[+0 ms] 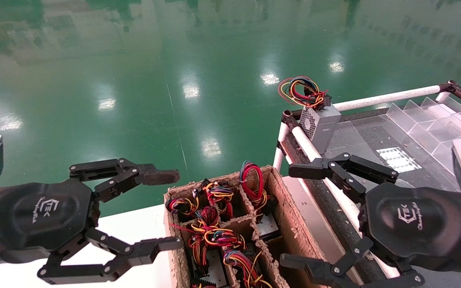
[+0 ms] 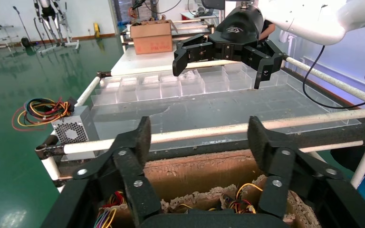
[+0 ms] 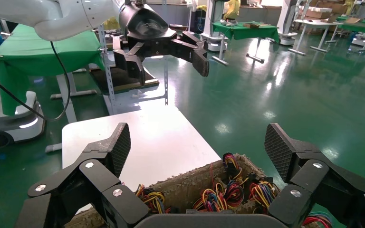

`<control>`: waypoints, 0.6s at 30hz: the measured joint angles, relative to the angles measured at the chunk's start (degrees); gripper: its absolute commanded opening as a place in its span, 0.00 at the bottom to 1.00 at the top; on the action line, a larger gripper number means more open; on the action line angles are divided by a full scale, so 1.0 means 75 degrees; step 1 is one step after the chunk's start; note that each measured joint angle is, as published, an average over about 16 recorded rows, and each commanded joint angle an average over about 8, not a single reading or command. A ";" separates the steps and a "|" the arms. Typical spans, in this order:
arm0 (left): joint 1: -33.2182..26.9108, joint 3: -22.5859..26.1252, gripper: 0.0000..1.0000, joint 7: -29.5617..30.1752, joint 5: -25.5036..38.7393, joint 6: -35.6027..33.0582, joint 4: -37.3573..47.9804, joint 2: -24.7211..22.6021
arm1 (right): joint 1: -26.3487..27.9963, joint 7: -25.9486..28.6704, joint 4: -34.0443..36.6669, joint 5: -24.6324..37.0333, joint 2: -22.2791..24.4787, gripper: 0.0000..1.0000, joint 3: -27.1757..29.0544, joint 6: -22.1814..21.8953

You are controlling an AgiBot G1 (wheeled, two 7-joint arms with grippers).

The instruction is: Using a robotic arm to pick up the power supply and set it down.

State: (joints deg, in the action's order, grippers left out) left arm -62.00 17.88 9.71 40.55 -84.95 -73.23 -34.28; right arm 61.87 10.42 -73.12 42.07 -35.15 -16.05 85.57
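Observation:
The power supply (image 1: 268, 226) lies in the far right compartment of a worn cardboard carton (image 1: 284, 196), and its tall, narrow red wire loop (image 1: 253, 180) rises above the rim. My left gripper (image 1: 168, 210) hovers open at the carton's left side, empty. My right gripper (image 1: 290, 216) hovers open at the carton's right side, just right of the red loop and touching nothing. In the left wrist view, the open left gripper (image 2: 199, 133) sits above the carton wall (image 2: 204, 173). In the right wrist view, the open right gripper (image 3: 198, 142) sits above the carton (image 3: 185, 183).
Other units with coloured wire bunches (image 1: 210, 236) fill most of the remaining compartments. A second grey box with a wide wire loop (image 1: 319, 124) stands on the corner of the pipe-framed table (image 1: 386, 96). Clear acrylic dividers (image 1: 434, 116) are to the right of it. The carton rests on a white tabletop (image 1: 134, 224) over green floor.

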 measured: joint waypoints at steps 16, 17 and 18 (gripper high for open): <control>0.0000 0.0000 0.00 0.0000 0.0000 0.0000 0.0000 0.0000 | 0.0000 0.0000 0.0000 0.0000 0.0000 1.00 0.0000 0.0000; 0.0000 0.0000 0.00 0.0000 0.0000 0.0000 0.0000 0.0000 | 0.0000 0.0000 0.0000 0.0000 0.0000 1.00 0.0000 0.0000; 0.0000 0.0000 0.00 0.0000 0.0000 0.0000 0.0000 0.0000 | 0.0000 0.0000 0.0000 0.0000 0.0000 1.00 0.0000 0.0000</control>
State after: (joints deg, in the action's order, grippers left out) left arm -62.00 17.88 9.71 40.55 -84.95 -73.23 -34.28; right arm 61.87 10.42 -73.12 42.08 -35.15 -16.05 85.57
